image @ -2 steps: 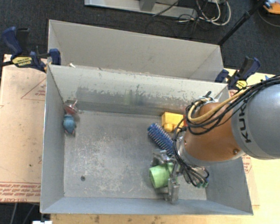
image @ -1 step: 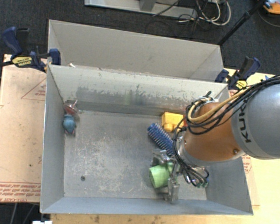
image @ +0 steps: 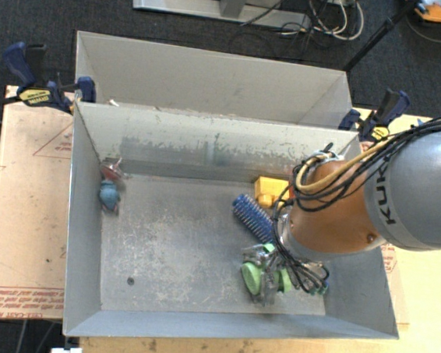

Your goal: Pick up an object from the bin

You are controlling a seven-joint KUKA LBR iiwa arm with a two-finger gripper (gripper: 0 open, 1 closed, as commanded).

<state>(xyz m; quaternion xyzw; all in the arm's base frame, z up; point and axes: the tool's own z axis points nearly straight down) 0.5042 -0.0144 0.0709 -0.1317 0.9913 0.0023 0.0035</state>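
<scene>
My gripper (image: 271, 269) is low in the bin's right front part, under the arm's orange cover. A green rounded thing (image: 252, 277) lies right against its left side; whether it is gripped I cannot tell. A blue bristled brush (image: 252, 217) lies slanted just behind the gripper, its right end passing under the cover. A yellow block (image: 270, 190) sits behind the brush near the back wall, partly hidden by the cover.
A small blue thing with a red piece (image: 110, 187) rests in the bin's far left corner against the left wall. The arm and its cables cover the bin's right side. Bare floor spreads across the middle and the left front.
</scene>
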